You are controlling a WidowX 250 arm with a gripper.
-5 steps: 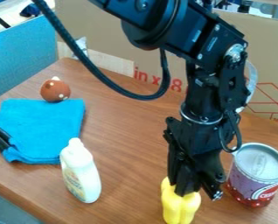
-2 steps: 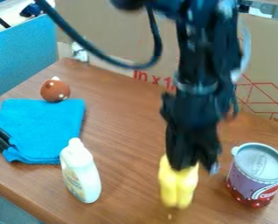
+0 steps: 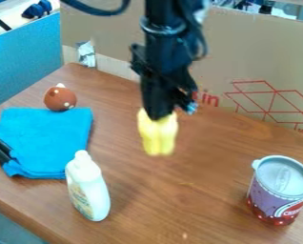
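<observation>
Landmark for all places: the blue cloth (image 3: 49,138), sides as the camera sees them.

Yellow lobed object (image 3: 157,136): right of the cloth, well apart from it. Upright, lower end appears off the table (image 3: 198,200); height above the surface cannot be told.

Gripper (image 3: 159,114): closed on the object's top end, pointing down. Judgement: a hold from above suits the tall, narrow form; weight hangs straight below the grip and the base stays free. Exact contact is blurred, so firmness of hold cannot be judged. A top-only hold might let the lower end swing.

White bottle (image 3: 88,190): just beside the cloth's near right corner, standing with a slight lean in view. Obstacle to any low path to that corner; tall and narrow, probably easy to tip.

Black items (image 3: 1,151): lying on the cloth's left part, near its edge; they take up that strip.

Brown ball-like object with white spots (image 3: 60,98): at the cloth's far edge, touching or nearly so. Blocks part of that side and might roll if nudged.

Tin (image 3: 278,195): upright, far to the right of the cloth, well apart from the held object.

Cardboard (image 3: 256,57): wall beyond the cloth, limiting reach at the back.
</observation>
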